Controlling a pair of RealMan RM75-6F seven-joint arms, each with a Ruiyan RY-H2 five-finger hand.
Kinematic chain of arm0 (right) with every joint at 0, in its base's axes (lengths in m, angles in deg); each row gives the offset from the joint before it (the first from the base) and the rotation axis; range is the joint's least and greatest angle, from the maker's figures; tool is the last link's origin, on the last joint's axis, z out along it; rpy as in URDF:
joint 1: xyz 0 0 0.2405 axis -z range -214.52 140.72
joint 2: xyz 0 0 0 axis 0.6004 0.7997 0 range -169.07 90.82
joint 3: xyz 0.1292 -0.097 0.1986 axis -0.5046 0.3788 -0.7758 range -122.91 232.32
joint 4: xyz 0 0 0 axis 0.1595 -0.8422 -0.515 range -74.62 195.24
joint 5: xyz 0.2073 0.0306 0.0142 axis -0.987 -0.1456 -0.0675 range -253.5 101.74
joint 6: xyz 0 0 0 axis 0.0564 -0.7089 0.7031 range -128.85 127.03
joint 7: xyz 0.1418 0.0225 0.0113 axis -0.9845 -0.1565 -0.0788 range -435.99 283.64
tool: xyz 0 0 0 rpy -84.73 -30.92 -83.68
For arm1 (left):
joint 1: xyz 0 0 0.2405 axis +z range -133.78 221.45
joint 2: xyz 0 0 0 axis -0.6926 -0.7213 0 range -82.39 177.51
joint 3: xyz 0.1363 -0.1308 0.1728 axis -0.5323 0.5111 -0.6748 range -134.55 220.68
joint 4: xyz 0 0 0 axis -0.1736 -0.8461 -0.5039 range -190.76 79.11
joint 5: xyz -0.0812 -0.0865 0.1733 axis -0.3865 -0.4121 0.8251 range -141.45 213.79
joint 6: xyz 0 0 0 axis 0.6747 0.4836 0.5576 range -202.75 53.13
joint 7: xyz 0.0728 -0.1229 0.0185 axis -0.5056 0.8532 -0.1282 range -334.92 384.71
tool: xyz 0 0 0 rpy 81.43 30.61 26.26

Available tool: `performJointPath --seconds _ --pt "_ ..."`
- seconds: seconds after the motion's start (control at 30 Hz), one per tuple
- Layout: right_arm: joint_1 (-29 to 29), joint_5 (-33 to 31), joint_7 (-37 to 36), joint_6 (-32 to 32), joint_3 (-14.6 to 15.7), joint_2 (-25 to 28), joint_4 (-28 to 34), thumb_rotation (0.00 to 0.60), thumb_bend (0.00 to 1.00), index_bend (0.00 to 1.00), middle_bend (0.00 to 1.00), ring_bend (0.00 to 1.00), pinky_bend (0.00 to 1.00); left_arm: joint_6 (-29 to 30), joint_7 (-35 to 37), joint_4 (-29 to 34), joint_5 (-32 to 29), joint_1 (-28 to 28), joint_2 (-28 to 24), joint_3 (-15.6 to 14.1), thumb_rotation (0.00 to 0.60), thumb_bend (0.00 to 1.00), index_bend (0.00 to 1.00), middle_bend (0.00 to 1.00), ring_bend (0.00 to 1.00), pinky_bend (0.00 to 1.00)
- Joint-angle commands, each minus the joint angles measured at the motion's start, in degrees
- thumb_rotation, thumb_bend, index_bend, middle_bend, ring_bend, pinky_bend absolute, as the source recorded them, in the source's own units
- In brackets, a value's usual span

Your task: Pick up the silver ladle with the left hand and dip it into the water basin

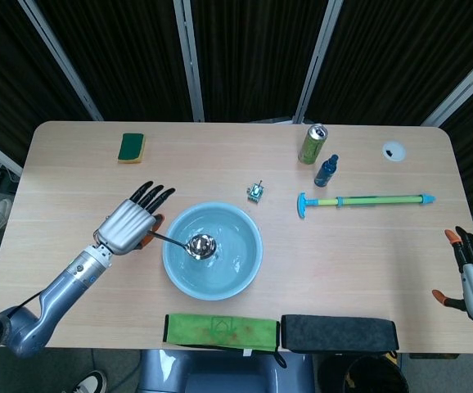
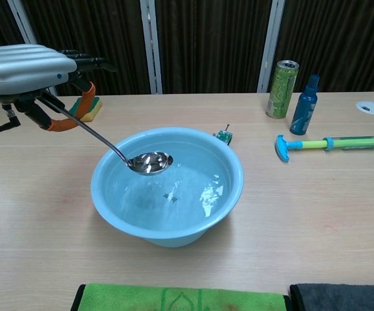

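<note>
Water fills basin (image 2: pixel 232 170); ladle (image 2: pixel 149 162) bowl raised above it.

The silver ladle (image 2: pixel 149 162) is polished, mirror-bright metal; the water basin (image 2: pixel 229 188) is smooth, glossy pale-blue plastic. The left hand (image 2: pixel 25 65) has a ribbed matt grey shell. The worktop (image 2: pixel 316 214) is matt light wood grain; the green cloth (image 1: pixel 220 330) looks soft

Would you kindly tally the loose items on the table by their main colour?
Blue: 2, basin, bottle
Green: 5, sponge, can, small gadget, pump, cloth
Silver: 1, ladle
Black: 1, cloth
White: 1, disc
Total: 10
</note>
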State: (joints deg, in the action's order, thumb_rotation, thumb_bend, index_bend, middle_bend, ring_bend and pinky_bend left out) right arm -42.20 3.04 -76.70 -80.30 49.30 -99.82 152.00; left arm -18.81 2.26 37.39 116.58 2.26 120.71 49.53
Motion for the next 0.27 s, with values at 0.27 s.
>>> performJointPath --seconds 0.27 --pt "0.8 1.1 -1.6 -1.4 0.2 0.7 0.1 0.6 0.0 0.05 0.0 0.0 0.0 1.1 -2.7 3.2 -0.9 0.2 -1.8 -0.1 0.6 0.62 0.73 0.0 0.0 0.0"
